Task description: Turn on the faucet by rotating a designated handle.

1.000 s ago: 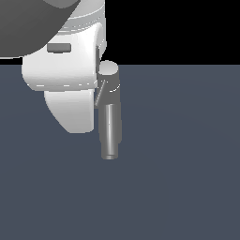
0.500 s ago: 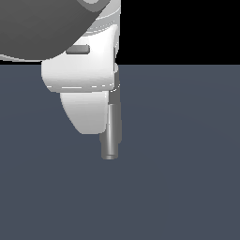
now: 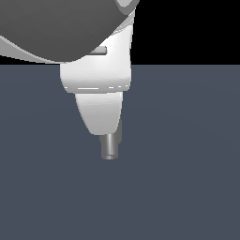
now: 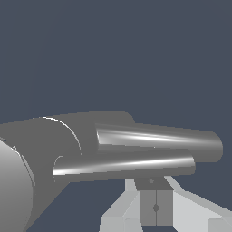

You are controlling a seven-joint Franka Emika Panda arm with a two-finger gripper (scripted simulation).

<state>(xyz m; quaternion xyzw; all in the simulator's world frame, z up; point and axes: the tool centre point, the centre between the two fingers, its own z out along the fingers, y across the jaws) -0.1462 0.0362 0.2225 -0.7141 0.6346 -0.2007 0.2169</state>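
— What stood around you, and what was in the way?

— In the exterior view your own arm (image 3: 96,70) blocked nearly everything. Its white shell covered the faucet (image 3: 110,147), and only the grey lower end of the post showed below it, standing on the flat dark floor (image 3: 187,178). From the wrist you had the faucet lying across the frame: the cap (image 4: 13,190) close to the lens, the thick spout (image 4: 158,142), and the thinner handle (image 4: 127,165) running alongside it.

— And the fingers?

— You saw both fingers of the gripper (image 4: 155,206) at the bottom of the wrist view. The two pads met at a thin seam, so the fingers looked closed together with nothing between them. The handle sat just beyond the fingers, very near; you could not tell whether it touched them.

— Room to move?

— Bare floor lay on every side of the post, with nothing else standing on it. Past the tips of the spout and handle, you had open space.
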